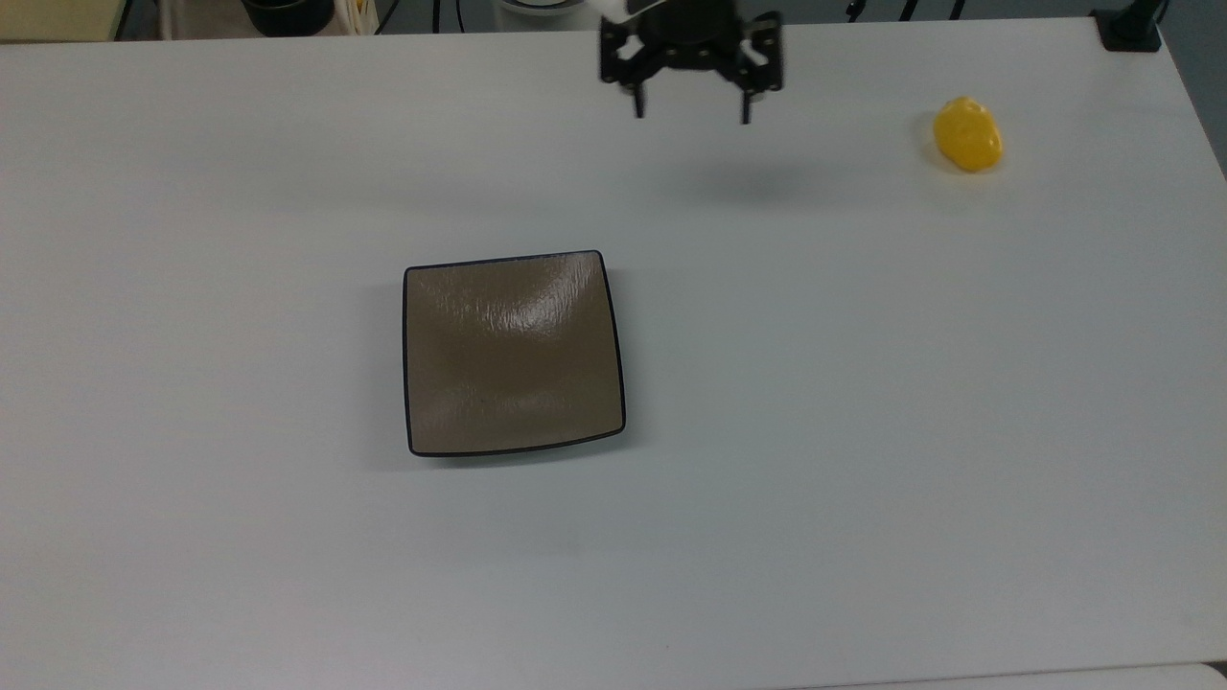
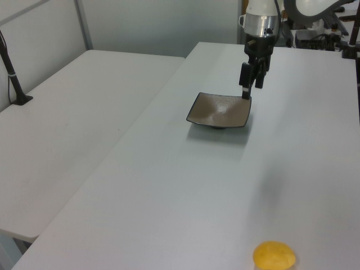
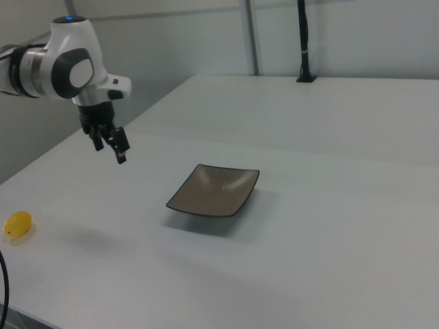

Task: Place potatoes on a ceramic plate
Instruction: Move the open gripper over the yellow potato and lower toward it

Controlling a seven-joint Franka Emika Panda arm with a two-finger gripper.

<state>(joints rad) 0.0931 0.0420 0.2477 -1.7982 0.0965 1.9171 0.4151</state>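
The gripper (image 1: 691, 107) hangs above the white table (image 1: 863, 431) near its far edge in the top view, fingers spread wide apart with nothing between them, pointing down at bare tabletop. Its soft shadow lies on the table just below it in the top view. The potato (image 1: 968, 134), bright yellow and lumpy, lies on the table toward the top view's upper right corner, well apart from the gripper and further still from the plate (image 1: 513, 353). The plate sits flat near the middle of the table, square, glossy brown with a thin dark rim, and holds nothing. In the left view the gripper (image 2: 246, 84) hangs beyond the far right corner of the plate (image 2: 219, 111), above bare table and not touching, while the potato (image 2: 274, 256) lies close to the near bottom edge, at the left view's lower right. In the right view the arm (image 3: 65, 65) comes in from the right view's left, the gripper (image 3: 114, 145) held high above the table, the potato (image 3: 18, 224) low at the right view's left edge and the plate (image 3: 214, 190) near the centre
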